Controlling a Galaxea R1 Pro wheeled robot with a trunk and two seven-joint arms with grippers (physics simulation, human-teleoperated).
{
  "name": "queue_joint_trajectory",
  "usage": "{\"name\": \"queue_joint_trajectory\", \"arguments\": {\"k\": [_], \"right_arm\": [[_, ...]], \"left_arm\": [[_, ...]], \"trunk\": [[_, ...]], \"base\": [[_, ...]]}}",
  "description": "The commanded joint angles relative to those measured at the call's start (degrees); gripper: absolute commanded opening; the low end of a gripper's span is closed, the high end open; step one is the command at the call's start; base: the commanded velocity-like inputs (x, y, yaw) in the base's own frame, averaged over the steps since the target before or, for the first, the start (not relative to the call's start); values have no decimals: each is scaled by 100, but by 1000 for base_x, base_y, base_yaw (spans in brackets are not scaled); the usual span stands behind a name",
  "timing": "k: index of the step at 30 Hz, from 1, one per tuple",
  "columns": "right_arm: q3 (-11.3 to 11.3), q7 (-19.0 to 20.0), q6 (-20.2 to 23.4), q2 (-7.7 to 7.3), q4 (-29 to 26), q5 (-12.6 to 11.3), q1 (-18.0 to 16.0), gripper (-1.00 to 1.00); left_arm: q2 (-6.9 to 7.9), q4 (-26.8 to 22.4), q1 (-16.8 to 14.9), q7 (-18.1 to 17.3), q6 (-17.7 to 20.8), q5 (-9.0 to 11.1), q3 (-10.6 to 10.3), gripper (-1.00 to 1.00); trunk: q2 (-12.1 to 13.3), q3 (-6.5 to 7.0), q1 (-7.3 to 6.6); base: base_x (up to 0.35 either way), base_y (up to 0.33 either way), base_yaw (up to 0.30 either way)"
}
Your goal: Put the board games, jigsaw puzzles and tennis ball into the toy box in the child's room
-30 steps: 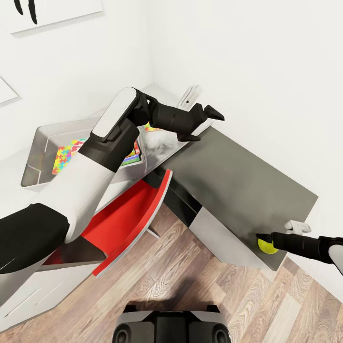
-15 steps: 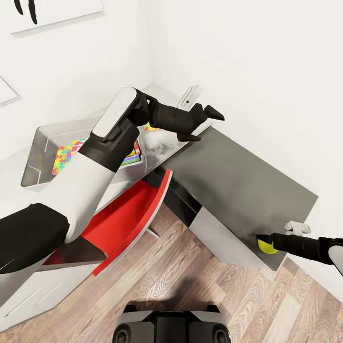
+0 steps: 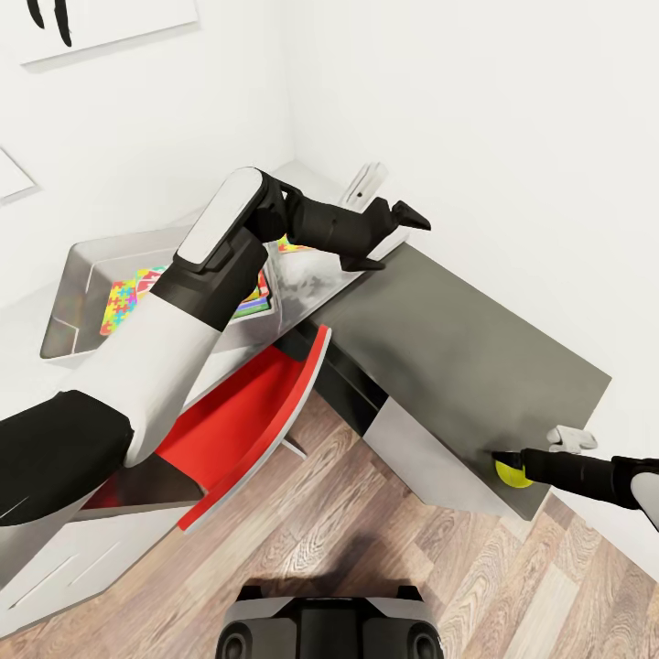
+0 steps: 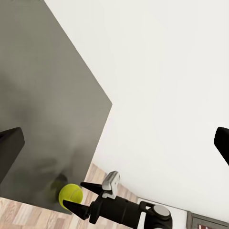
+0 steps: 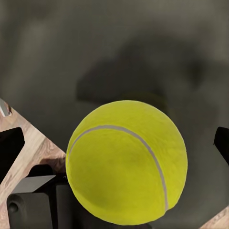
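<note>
The yellow tennis ball [image 3: 513,473] sits near the front corner of the lower dark grey desk [image 3: 458,348]. My right gripper [image 3: 509,465] is open with a finger on each side of the ball [image 5: 126,162], and a gap shows at both sides. From the left wrist view, the ball [image 4: 70,194] lies between the right gripper's two black fingers. My left gripper [image 3: 392,240] hangs open and empty above the join of the pale table [image 3: 307,275] and the dark desk. The grey toy box [image 3: 78,265] holds colourful puzzle-patterned boxes [image 3: 124,300], partly hidden by my left arm.
A red chair [image 3: 247,421] is pushed in under the table, between me and the toy box. A white wall runs close behind the dark desk. A small white object [image 3: 364,188] stands at the table's far end. Wood-plank floor [image 3: 366,531] lies in front.
</note>
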Motion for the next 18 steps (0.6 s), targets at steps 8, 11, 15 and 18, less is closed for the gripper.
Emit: {"name": "queue_joint_trajectory", "arguments": {"k": [8, 11, 15, 18], "right_arm": [[2, -64, 21, 6, -6, -61, 24, 100], [3, -66, 21, 11, -5, -61, 34, 100], [3, -67, 21, 15, -3, -61, 40, 100], [6, -67, 21, 20, -1, -61, 43, 100]], "left_arm": [[2, -1, -5, 60, -14, 60, 0, 100], [3, -1, -5, 60, -17, 60, 0, 100], [2, -1, -5, 60, -19, 60, 0, 100], [2, -1, -5, 60, -20, 60, 0, 100]], "trunk": [[-9, -8, 3], [-9, -8, 3], [-9, -8, 3], [-9, -8, 3]], "base": [[0, 0, 0], [0, 0, 0], [0, 0, 0], [0, 0, 0]]}}
